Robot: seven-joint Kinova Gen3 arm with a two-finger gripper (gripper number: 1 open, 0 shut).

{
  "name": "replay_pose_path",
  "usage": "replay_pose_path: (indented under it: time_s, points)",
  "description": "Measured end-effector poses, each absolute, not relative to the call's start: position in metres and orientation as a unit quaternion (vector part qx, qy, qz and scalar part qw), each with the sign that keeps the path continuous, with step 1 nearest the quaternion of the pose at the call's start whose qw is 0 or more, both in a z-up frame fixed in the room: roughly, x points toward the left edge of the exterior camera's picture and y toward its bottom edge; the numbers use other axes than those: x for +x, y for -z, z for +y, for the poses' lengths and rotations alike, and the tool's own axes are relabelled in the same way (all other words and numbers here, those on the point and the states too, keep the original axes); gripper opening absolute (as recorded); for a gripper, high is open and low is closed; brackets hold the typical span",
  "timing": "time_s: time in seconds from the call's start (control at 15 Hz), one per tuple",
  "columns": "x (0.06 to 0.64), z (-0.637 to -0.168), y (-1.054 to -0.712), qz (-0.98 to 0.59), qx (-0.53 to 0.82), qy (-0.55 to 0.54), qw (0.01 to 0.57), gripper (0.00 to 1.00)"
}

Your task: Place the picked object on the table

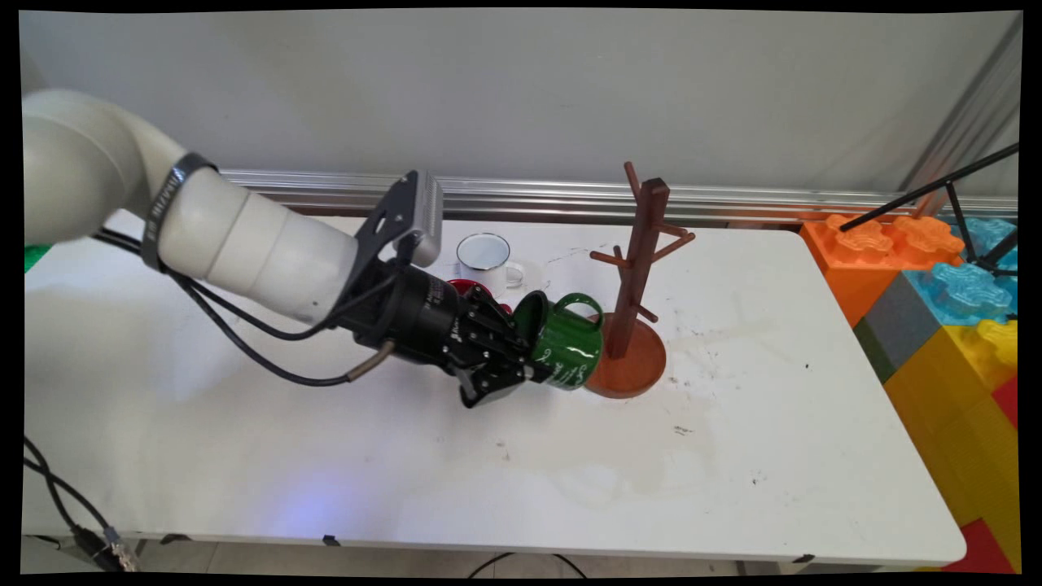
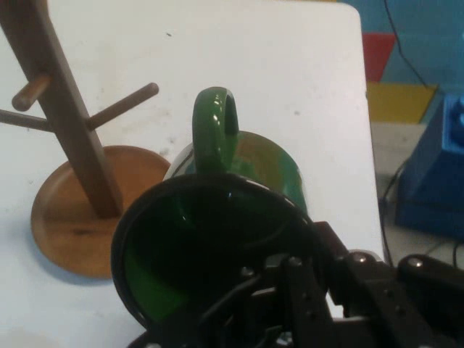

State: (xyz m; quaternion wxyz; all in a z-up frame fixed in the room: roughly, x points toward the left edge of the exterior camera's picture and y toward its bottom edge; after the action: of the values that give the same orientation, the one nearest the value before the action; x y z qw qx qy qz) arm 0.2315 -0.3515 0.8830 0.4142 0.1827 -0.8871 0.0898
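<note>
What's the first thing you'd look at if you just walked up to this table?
Probably the shiny green mug, tipped on its side in the black gripper near the middle of the white table, handle pointing up. Right beside it stands a brown wooden mug tree on a round base, its pegs bare. Off the table's right end, big bright toy blocks in orange, blue and yellow catch the eye too.

Tilted green mug (image 1: 570, 346) in pincer (image 1: 521, 366), seemingly airborne
</note>
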Motion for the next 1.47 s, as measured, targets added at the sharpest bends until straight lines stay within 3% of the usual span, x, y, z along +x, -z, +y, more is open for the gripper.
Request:
replay_pose_path:
  time_s: [0.67, 1.47]
  points:
    - [0.255, -0.357, -0.910, -0.945, 0.092, -0.098, 0.297, 0.00]
    - [0.249, -0.374, -0.866, -0.983, 0.050, -0.090, 0.150, 0.00]
